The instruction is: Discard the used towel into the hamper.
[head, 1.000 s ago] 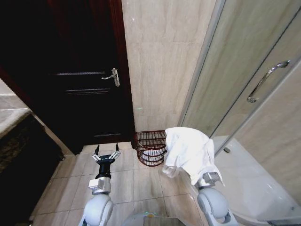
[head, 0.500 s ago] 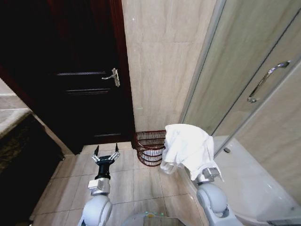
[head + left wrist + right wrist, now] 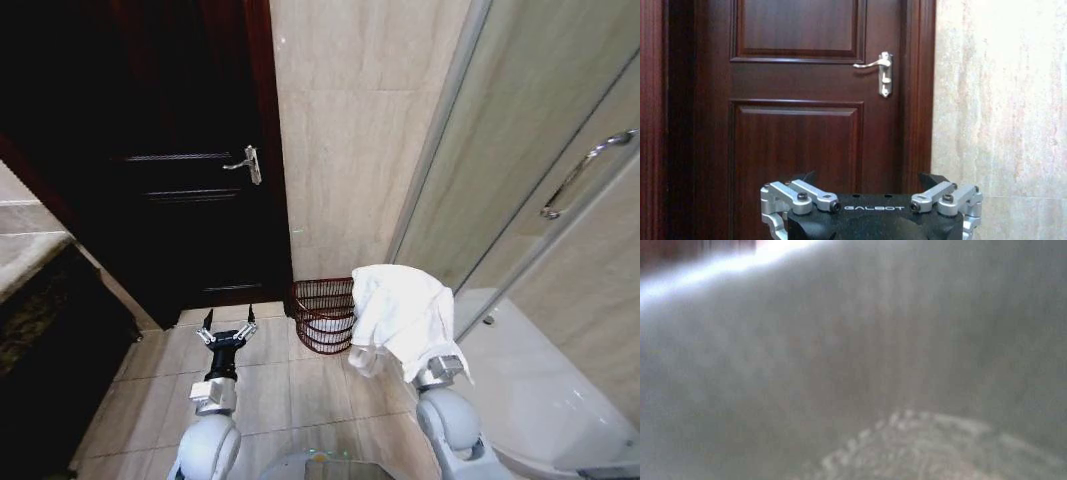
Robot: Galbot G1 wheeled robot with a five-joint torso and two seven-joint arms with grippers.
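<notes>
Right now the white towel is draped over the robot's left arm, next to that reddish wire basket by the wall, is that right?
Not quite. In the head view the white towel hangs over the right arm, hiding the right gripper. The left gripper is empty, fingers spread, over the floor tiles near the dark door. The rest is right: the reddish wire basket stands by the wall beside the towel.

A dark reddish-brown panelled door [image 3: 180,170] stands shut, with a silver lever handle [image 3: 247,163] near its right edge. Beside it rises a beige tiled wall [image 3: 350,140]. To the right is a glass shower door [image 3: 540,130] with a long metal pull handle [image 3: 585,170]. Beige floor tiles [image 3: 260,385] lie below
</notes>
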